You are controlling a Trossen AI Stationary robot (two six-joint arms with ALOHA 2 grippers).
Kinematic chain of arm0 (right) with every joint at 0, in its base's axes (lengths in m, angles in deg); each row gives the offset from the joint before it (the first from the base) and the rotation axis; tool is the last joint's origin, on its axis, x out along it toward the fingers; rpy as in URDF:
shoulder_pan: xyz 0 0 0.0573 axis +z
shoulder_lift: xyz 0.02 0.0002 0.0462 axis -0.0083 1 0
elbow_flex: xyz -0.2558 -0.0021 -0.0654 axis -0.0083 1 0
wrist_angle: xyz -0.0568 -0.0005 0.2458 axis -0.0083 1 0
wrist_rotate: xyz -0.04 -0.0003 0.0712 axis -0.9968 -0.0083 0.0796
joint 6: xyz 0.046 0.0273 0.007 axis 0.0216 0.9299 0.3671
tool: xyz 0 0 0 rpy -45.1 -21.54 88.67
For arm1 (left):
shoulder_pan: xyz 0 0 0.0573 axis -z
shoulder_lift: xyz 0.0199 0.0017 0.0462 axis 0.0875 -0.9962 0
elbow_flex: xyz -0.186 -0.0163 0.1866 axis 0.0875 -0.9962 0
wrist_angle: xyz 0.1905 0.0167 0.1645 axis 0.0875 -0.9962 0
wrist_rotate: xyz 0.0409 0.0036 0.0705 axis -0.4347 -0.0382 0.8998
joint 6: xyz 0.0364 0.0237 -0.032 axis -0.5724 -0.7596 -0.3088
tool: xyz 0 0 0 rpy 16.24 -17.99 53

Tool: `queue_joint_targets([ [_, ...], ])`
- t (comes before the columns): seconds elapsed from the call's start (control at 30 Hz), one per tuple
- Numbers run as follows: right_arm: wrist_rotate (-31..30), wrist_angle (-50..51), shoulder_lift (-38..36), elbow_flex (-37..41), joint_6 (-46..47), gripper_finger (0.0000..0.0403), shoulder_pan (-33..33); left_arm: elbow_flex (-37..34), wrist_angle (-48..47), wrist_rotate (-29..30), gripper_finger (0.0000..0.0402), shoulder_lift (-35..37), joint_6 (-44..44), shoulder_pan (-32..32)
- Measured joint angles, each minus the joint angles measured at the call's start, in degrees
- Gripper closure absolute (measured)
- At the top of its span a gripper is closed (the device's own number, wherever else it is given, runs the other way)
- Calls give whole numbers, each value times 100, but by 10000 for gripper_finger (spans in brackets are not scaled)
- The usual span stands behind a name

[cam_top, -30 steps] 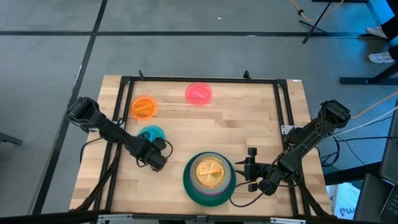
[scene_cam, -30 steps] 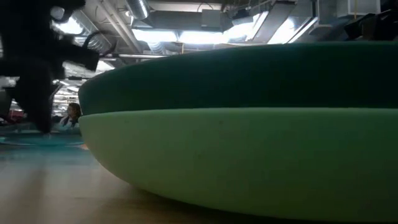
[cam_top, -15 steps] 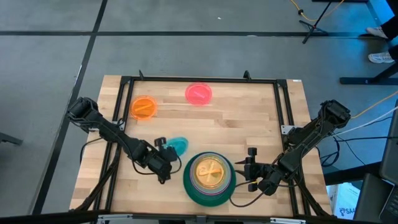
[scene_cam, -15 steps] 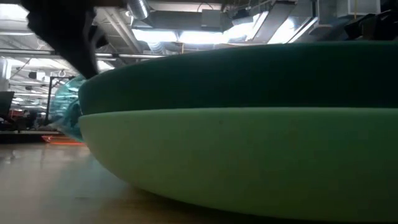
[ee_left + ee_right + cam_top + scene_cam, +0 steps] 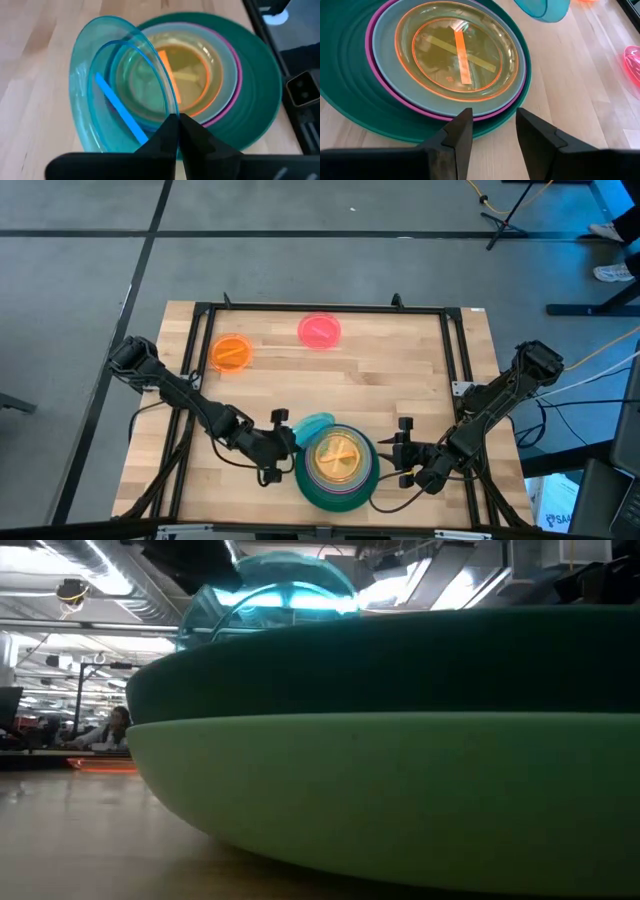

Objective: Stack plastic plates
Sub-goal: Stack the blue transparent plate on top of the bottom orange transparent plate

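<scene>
A stack of plates (image 5: 337, 465) stands near the table's near edge: a translucent orange plate (image 5: 192, 75) on top, then grey-blue (image 5: 227, 65), magenta (image 5: 239, 80), dark green (image 5: 400, 660) and mint (image 5: 400, 790) on the wood. My left gripper (image 5: 285, 437) is shut on a small teal plate (image 5: 312, 425) at the stack's left rim. My right gripper (image 5: 492, 125) is open and holds nothing, just right of the stack. A second orange plate (image 5: 231, 353) and a pink-red plate (image 5: 320, 330) lie flat on the far part of the table. My left gripper pinches the teal plate's rim (image 5: 170, 111) between its two fingers, one inside the bowl and one outside. The fingers come from the table's left, slanting down. The plate (image 5: 270, 590) is lifted clear and tipped on edge, over the stack's left rim.
A black frame (image 5: 320, 308) runs around the table's working area. Bare wood (image 5: 390, 380) lies between the stack and the two far plates. A person sits in the room behind the table (image 5: 118, 725).
My left gripper has carried the teal plate from the table's left-centre toward the right and slightly toward the near edge, up to the stack. The plate has gone from the wood to lifted clear, and it now stands tipped on edge above the stack's left rim.
</scene>
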Motion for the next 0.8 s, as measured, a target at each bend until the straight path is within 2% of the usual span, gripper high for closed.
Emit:
queue_joint_targets([
  [0.3, 0, -1, 0, 2, 0, 260, 0, 1, 775, -82, 394, -91, -353, 5],
  [0.53, 2, -3, 0, 2, 0, 260, 0, 9, 1795, -409, 394, -589, -963, 9],
  [0.8, 4, -5, 0, 2, 17, 260, 0, 7, 1957, -372, 394, -847, -979, 4],
])
